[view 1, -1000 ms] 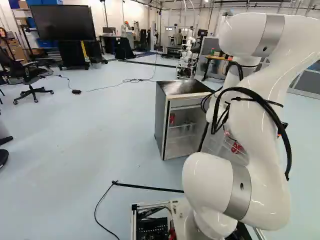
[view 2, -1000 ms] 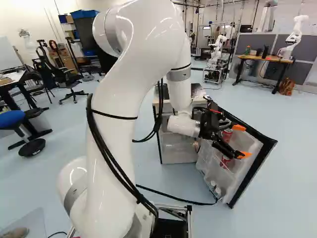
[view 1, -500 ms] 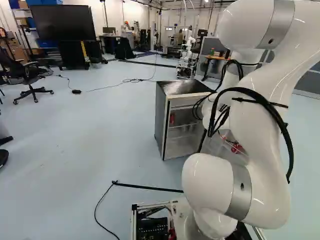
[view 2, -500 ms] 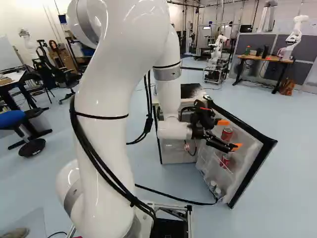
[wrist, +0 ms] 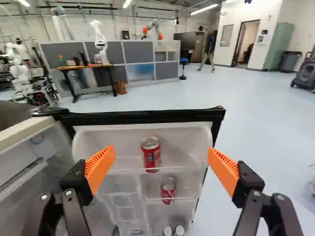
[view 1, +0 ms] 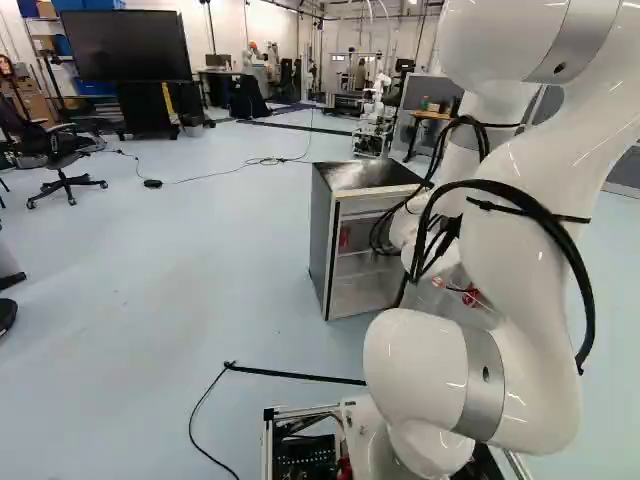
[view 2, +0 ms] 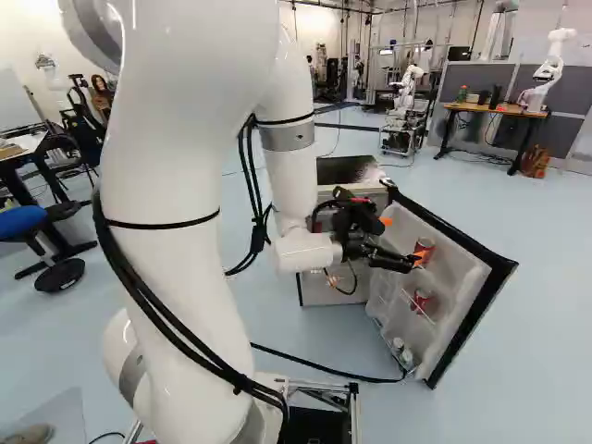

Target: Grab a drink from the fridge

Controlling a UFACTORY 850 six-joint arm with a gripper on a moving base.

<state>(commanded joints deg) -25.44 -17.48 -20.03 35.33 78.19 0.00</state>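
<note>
1. The arm (view 2: pixel 157 166) is covered in smooth, glossy white, and is ringed by metal-looking grey bands (view 1: pixel 482 385) of a duller sheen.
2. The pads (wrist: pixel 225 169) are cut with ridges and left matt.
3. The upper can (wrist: pixel 151 158) and lower can (wrist: pixel 168 191) are made of shiny metal, with glossy red sides.
4. The door liner (wrist: pixel 123 147) is moulded in smooth, pale plastic.
5. The fridge top (view 1: pixel 365 176) is given a dark, reflective finish.
6. The desk (view 2: pixel 490 109) is topped with what looks like wood.
7. The floor (view 1: pixel 190 280) is finished smooth, with a faint sheen.

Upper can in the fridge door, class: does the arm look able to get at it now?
Probably yes: the fingers stand open facing the can, whose top shows clear above the shelf edge.
</note>
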